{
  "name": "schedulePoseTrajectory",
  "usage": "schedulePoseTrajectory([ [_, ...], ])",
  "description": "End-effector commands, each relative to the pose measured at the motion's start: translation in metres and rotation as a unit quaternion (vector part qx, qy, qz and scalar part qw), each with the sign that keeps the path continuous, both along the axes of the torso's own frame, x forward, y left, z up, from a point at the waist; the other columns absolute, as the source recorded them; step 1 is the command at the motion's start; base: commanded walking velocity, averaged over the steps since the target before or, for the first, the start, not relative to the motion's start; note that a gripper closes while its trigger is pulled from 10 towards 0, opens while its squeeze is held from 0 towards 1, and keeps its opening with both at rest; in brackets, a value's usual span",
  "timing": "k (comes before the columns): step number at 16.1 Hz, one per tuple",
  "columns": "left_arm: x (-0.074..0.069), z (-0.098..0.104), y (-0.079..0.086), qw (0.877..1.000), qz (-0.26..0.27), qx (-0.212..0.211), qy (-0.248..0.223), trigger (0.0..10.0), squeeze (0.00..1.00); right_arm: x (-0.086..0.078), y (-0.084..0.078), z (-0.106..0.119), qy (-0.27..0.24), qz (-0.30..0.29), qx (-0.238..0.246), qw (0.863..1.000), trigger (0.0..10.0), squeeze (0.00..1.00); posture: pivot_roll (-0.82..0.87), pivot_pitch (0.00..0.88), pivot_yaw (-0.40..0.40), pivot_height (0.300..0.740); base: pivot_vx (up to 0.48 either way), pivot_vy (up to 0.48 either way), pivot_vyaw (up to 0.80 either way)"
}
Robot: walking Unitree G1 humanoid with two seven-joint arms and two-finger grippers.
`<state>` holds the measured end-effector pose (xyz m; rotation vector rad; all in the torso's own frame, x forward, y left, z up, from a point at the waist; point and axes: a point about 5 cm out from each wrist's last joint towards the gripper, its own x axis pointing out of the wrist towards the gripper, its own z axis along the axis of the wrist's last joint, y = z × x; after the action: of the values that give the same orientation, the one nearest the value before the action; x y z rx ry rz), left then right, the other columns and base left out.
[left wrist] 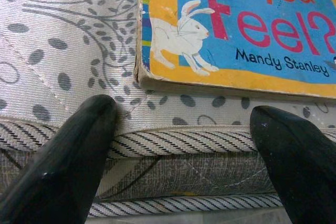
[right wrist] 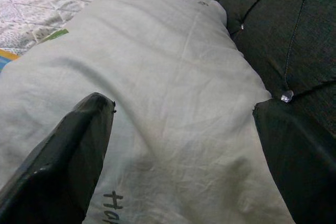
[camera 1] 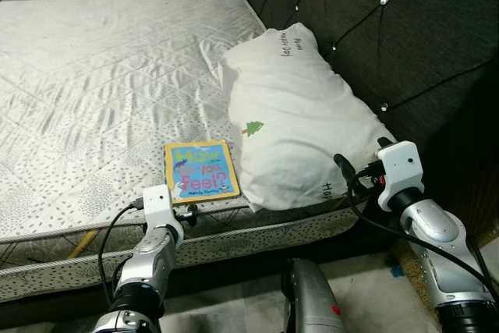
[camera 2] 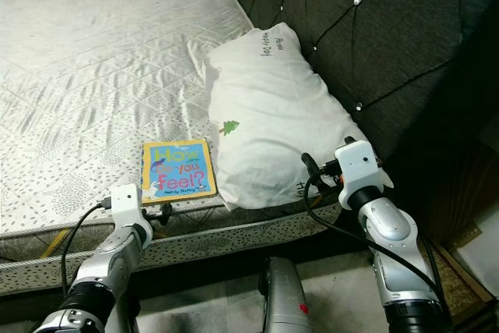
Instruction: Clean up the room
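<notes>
A children's board book (camera 1: 200, 169) with a blue cover and yellow border lies flat near the front edge of the bare mattress (camera 1: 93, 76). Its lower edge and rabbit picture fill the far part of the left wrist view (left wrist: 236, 30). My left gripper (left wrist: 184, 129) is open, its fingertips (left wrist: 89, 124) at the mattress piping just short of the book. To the book's right lies a white pillow (camera 1: 300, 115), along the dark tufted headboard (camera 1: 390, 29). My right gripper (right wrist: 184, 124) is open at the pillow's near end (right wrist: 173, 93), both fingers toward the right side of it.
The mattress stretches away to the left and back, bare and quilted. A yellow strip (camera 1: 82, 243) pokes out under its front edge. The headboard closes off the right side. Pale floor (camera 1: 366, 278) lies below, between my arms.
</notes>
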<state>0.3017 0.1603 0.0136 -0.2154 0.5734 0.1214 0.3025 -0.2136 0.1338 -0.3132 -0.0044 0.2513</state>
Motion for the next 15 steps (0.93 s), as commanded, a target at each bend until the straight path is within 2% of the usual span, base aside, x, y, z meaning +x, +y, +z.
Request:
schedulePoseTrajectory([
  [1,-0.009,-0.013,0.005,0.999,0.009,-0.008,0.043,10.0,0.00,0.000,-0.002,0.000,-0.001,-0.001,-0.005,1.000,10.0,0.00,-0.29,0.000,-0.051,0.533,0.000,0.000,0.00],
  [7,0.000,-0.006,0.031,0.998,0.043,0.004,0.042,10.0,0.00,-0.001,-0.003,0.000,0.000,-0.003,-0.006,1.000,10.0,0.00,-0.30,0.000,-0.047,0.533,0.000,0.000,0.00],
  [15,0.002,-0.003,0.049,0.997,0.069,0.011,0.040,10.0,0.00,-0.001,-0.003,-0.001,0.000,-0.005,-0.006,1.000,10.0,0.00,-0.30,0.000,-0.048,0.533,0.000,0.000,0.00],
])
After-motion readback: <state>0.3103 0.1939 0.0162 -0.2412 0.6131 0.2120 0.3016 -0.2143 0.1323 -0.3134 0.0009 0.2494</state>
